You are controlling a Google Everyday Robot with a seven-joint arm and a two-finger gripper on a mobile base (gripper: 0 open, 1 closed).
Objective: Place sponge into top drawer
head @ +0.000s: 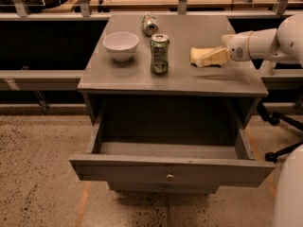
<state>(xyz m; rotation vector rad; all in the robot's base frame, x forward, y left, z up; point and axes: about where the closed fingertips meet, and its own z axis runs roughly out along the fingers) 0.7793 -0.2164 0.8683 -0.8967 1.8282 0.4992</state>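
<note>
Grey cabinet (189, 82): the gripper (204, 61) sits low over the right part of its top, with the white arm (265, 44) reaching in from the right as viewed.
Top drawer (142, 167): pulled open, below the gripper and nearer the camera, well apart from it.
White bowl (120, 45): far left of the gripper, well apart.
Green soda can (159, 54): upright, left of the gripper, near the sponge but not touching it.
Sponge (196, 53): flat on the cabinet top right at the gripper's tip, partly overlapped by it.
Gripper state: it's open, and it doesn't have the sponge. Both are the same pale yellow and merge.
Tipped can (150, 24): lying behind and left of the gripper, near the back edge.

Handling, my read:
- The sponge is light, soft and squashy. It isn't fragile and isn't slippery.
- It will deform under the squeeze, so expect some sag.
- Grip across the short width near the middle. A corner pinch would likely flop or peel out.
- Keep clear of the soda can on the lift.
</note>
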